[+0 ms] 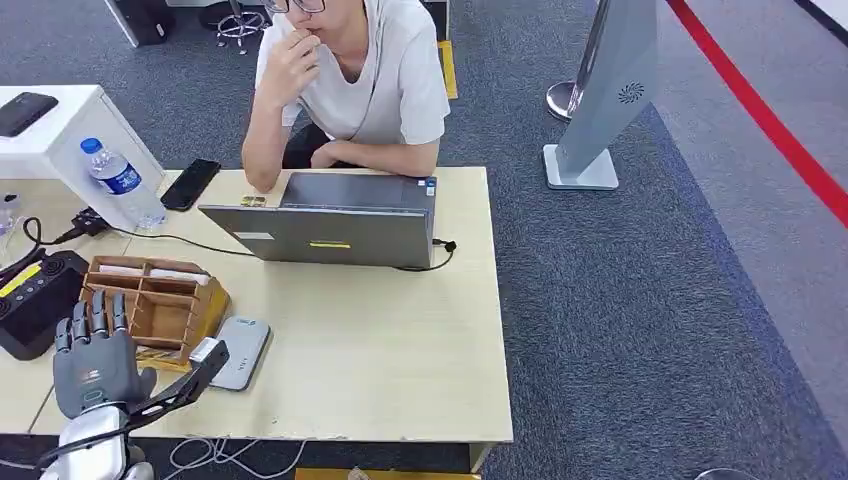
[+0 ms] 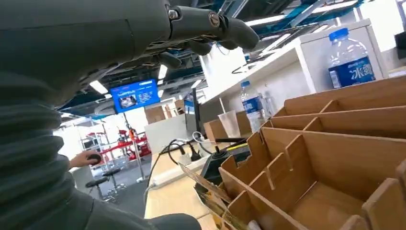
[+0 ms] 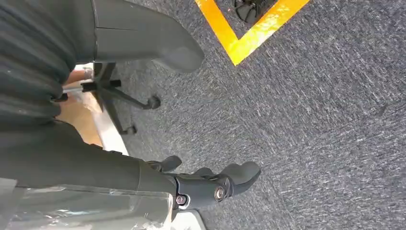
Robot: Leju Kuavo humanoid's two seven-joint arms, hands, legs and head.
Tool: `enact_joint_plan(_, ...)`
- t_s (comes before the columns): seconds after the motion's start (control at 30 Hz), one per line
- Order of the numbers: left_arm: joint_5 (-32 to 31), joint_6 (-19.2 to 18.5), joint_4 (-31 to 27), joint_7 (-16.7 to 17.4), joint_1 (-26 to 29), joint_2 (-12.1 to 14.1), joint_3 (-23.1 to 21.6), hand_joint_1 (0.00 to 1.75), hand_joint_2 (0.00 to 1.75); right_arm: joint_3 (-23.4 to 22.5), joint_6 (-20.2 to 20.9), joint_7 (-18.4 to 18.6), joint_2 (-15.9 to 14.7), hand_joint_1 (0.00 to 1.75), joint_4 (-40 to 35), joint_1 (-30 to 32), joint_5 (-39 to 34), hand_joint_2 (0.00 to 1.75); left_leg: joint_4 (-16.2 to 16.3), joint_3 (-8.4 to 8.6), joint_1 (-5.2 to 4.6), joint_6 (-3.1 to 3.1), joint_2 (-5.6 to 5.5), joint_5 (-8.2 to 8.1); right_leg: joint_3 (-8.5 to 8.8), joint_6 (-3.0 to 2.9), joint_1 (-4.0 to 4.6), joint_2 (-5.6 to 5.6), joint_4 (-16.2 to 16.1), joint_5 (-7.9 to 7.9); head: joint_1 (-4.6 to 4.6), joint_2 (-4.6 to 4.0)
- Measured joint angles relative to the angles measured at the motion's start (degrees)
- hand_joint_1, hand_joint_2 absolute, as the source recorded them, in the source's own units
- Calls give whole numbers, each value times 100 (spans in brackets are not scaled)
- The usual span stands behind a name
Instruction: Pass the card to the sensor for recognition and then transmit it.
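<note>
Wooden organizer (image 1: pixel 160 300) — left hand (image 1: pixel 92 358) beside it, fingers spread, seemingly empty.

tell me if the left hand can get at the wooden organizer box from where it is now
Probably yes. The left hand hovers open right beside the wooden organizer box, with nothing between them in the head view.

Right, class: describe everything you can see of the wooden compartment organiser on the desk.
The wooden organiser looks like thin light-brown board, cut into slotted dividers that form several open compartments. It sits upright on the pale desk, near its left front area. White card-like strips lie along its back row. A black device stands on its left, a grey flat reader lies by its right front corner. The left hand hovers at its front edge; contact cannot be told.
</note>
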Motion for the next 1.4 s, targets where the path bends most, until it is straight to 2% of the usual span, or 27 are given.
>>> enact_joint_plan(0.37,0,65,428,-129,-173,-111,103,0,175,96,42,22,-17,0,0,1,7,175,0,0,0,0,1,0,0,0,0,0,0,0,0,0)
enact_joint_plan(0.97,0,94,544,-236,-200,-168,223,0,175,122,59,72,-17,0,0,2,7,175,0,-1,0,0,0,0,0,0,0,0,0,0,0,0)
enact_joint_plan(1.1,0,94,544,-52,-195,-170,238,0,175,131,50,94,-17,0,0,3,50,175,0,0,0,0,0,0,-1,0,0,0,0,0,0,0)
enact_joint_plan(1.4,0,44,572,18,-367,-221,238,0,175,188,79,94,-17,0,0,2,173,175,1,1,0,0,1,0,0,0,0,1,0,1,0,0)
